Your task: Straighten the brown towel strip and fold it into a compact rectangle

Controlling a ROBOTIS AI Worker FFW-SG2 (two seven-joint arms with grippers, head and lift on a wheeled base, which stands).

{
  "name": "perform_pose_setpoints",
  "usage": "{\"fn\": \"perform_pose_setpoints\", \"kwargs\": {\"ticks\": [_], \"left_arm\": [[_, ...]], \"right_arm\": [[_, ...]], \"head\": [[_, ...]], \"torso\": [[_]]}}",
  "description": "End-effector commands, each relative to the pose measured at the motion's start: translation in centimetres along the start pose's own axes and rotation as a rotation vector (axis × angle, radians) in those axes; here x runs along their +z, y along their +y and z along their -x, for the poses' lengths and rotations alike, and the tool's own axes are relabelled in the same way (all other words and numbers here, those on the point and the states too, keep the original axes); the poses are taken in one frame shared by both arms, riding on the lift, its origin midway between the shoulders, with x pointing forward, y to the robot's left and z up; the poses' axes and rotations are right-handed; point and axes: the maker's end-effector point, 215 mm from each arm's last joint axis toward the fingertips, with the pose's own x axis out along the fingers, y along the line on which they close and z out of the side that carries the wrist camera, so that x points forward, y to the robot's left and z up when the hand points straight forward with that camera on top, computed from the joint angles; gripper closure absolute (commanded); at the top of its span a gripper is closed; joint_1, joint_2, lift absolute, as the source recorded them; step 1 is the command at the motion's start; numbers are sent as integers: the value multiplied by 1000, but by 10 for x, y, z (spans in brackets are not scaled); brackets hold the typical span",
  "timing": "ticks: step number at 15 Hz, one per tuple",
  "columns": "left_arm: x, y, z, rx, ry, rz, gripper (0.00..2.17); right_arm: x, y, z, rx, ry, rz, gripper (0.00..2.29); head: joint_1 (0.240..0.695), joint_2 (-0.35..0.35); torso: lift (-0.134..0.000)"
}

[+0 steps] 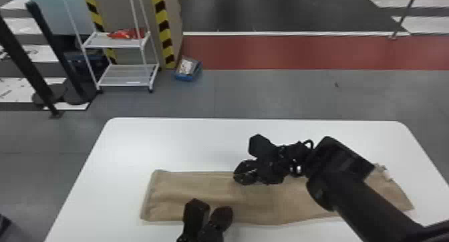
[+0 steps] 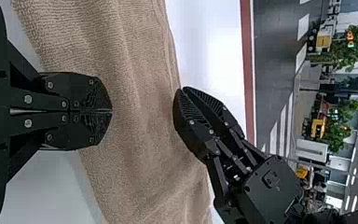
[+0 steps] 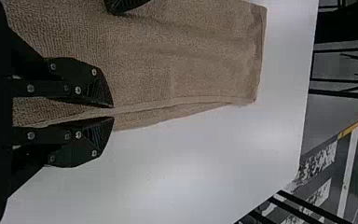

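Lying long across the white table (image 1: 150, 142), the brown towel strip (image 1: 200, 186) is already almost straight, with some shallow wrinkles in it. The cloth seems to me light and soft, with a rough pile, so I think it will not slip easily or break. But it can bend and drag if only one corner is pulled. A pinch at the hem, with all the layers taken together, should be the surest hold.

At the far long edge, the right gripper (image 3: 113, 112) has its fingers a little apart, and the hem runs along the gap between them. Whether the hem lies between the fingers or just under them, I cannot tell, and I see no firm grip. The left gripper (image 2: 112, 111) is above the cloth near the close long edge, its two tips pressed together; I cannot see any cloth caught there.

White tabletop shows beyond the far edge and past the left end, so a fold is better started there. The right forearm (image 1: 370, 204) passes over the other end, and both grippers are rather near each other, so they should move with care.
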Motion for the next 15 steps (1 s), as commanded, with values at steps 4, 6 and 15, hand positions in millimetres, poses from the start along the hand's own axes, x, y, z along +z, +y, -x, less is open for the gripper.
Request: {"fn": "perform_pose_setpoints", "kwargs": {"ticks": [4,6,15], "left_arm": [[-2,-6,0,-8,3,-6,1713],[-1,-7,0,-10,1,-5,1713],[-4,-9,0,-10,0,-4,1713]], "right_arm": [[-7,10,-4,15,9,-13,950],[-9,11,-5,16,18,-6,947],[-13,18,-6,37,27,-16,974]], "head": [[695,27],[695,23],[695,17]], "torso": [[0],[0],[0]]}}
